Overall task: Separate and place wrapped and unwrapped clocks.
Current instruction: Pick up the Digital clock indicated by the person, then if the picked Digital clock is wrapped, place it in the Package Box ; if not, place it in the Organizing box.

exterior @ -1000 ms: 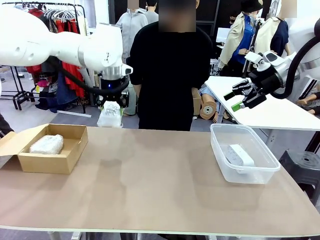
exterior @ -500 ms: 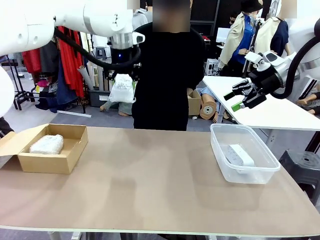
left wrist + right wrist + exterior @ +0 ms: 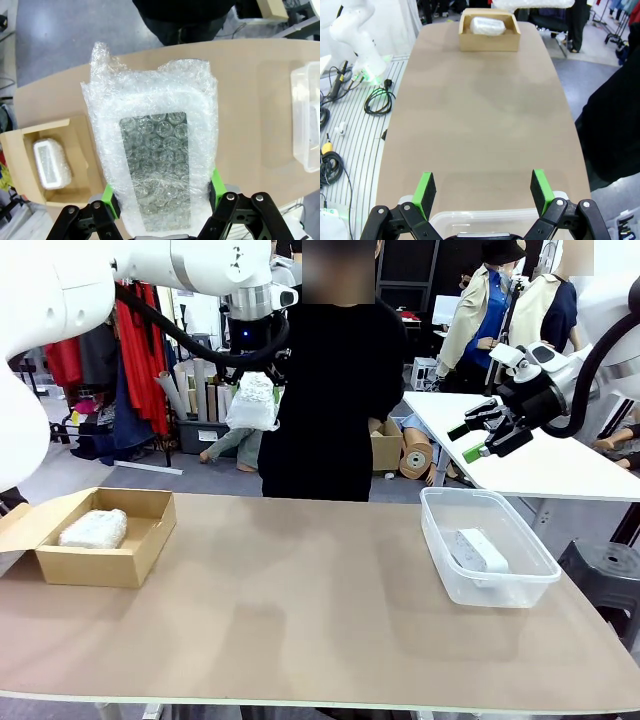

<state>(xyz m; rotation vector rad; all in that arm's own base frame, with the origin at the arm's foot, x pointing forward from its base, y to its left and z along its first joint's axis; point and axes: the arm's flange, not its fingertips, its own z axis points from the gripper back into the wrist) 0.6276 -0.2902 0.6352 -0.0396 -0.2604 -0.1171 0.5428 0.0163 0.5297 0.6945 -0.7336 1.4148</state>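
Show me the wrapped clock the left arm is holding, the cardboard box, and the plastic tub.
held wrapped clock [image 3: 155, 165], left wrist view, middle of its bubble-wrapped face
cardboard box [image 3: 92, 568], front view, near outer wall
plastic tub [image 3: 500, 589], front view, near clear wall

We take this for a robot test room set up in a clothing stockroom: behind the brown counter [image 3: 300, 610] we see a rack of red garments [image 3: 140, 350], rolls of material [image 3: 200, 390], stacked cartons [image 3: 385, 445], and power cables [image 3: 375, 100] on the floor.

Bubble-wrapped clock [image 3: 252, 401] aloft, others [image 3: 93, 528] [image 3: 480, 550] boxed
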